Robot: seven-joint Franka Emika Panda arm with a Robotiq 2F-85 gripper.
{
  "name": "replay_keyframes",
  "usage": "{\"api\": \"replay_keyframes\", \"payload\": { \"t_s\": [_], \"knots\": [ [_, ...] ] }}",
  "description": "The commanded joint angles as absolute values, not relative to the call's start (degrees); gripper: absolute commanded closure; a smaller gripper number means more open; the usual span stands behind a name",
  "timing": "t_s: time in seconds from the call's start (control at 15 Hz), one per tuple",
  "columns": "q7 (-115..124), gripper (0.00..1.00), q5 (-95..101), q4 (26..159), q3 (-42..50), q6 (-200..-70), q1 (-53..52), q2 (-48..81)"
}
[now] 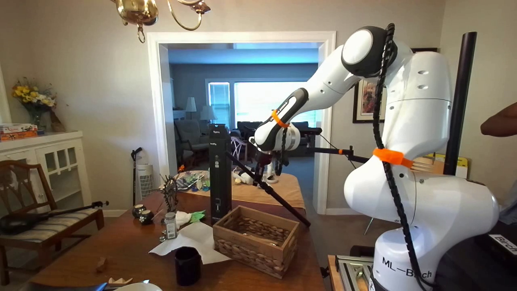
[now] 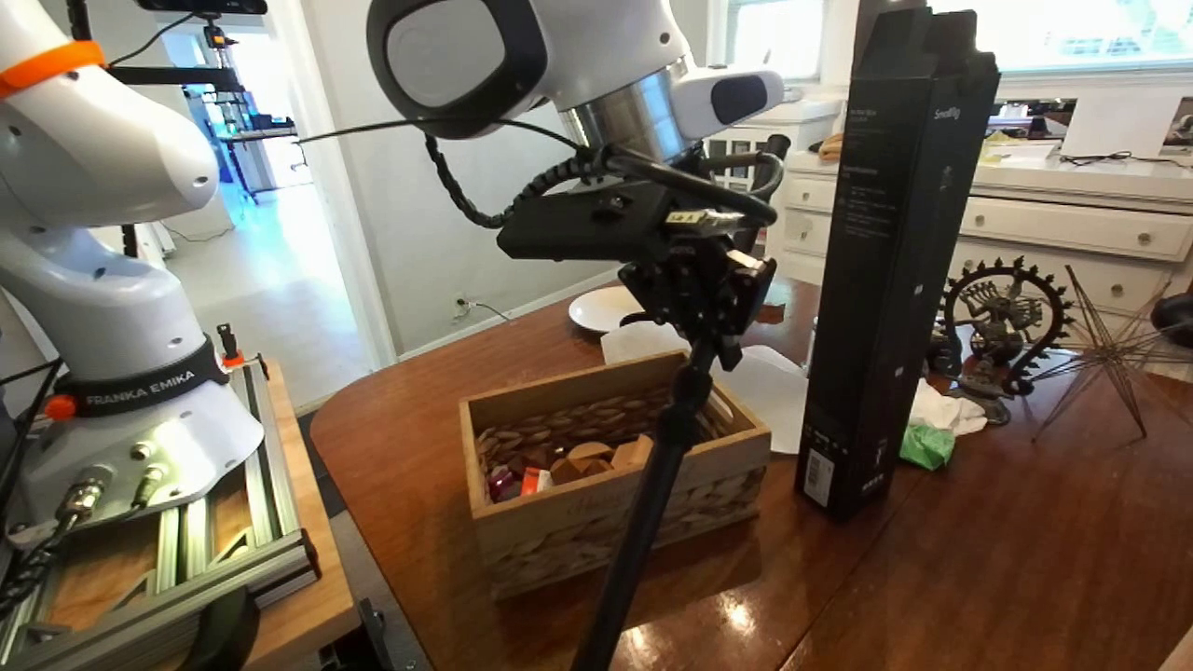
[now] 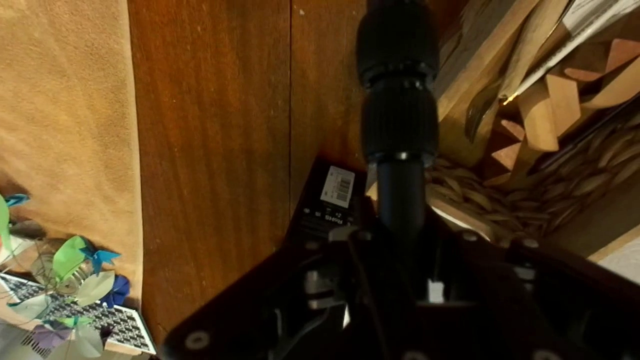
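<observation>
My gripper [image 1: 258, 177] is shut on a long black pole [image 1: 282, 199] with ribbed collars. The gripper also shows in an exterior view [image 2: 716, 326] and in the wrist view [image 3: 407, 240]. The pole slants down from the jaws; it also shows in an exterior view [image 2: 641, 522] and in the wrist view [image 3: 399, 100]. It passes along the side of a wooden woven basket [image 1: 250, 252], also seen in an exterior view [image 2: 550, 540]. The basket holds wooden pieces [image 2: 596, 458] and small items. A tall black box [image 2: 899, 270] stands upright beside the basket, close to the gripper.
On the wooden table [image 1: 133, 246] are a black cup [image 1: 187, 266], white paper [image 1: 194, 242], a glass jar [image 1: 171, 226], a dark statue [image 2: 997, 326] and a wire star [image 2: 1109, 349]. Paper figures [image 3: 75, 260] lie on a tan cloth [image 3: 65, 100]. A chandelier [image 1: 137, 12] hangs above.
</observation>
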State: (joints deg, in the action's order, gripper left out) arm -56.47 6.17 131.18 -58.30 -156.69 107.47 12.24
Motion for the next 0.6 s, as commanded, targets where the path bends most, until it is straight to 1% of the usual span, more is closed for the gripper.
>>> {"api": "replay_keyframes", "payload": {
  "t_s": [0.0, 0.27, 0.33, 0.4, 0.53],
  "knots": [
    [-53.4, 0.94, 10.3, 131.6, -55.2, -157.9, 104.5, 12.2],
    [-51.5, 0.94, 16.5, 132.0, -51.2, -159.7, 101.4, 12.1],
    [-54.1, 0.94, 13.9, 132.1, -43.1, -160.7, 93.4, 10.3],
    [-53.9, 0.94, 15.3, 132.1, -39.8, -162.5, 90.7, 10.5],
    [-53.4, 0.94, 17.4, 132.0, -30.5, -166.0, 82.3, 11.1]
  ]
}}
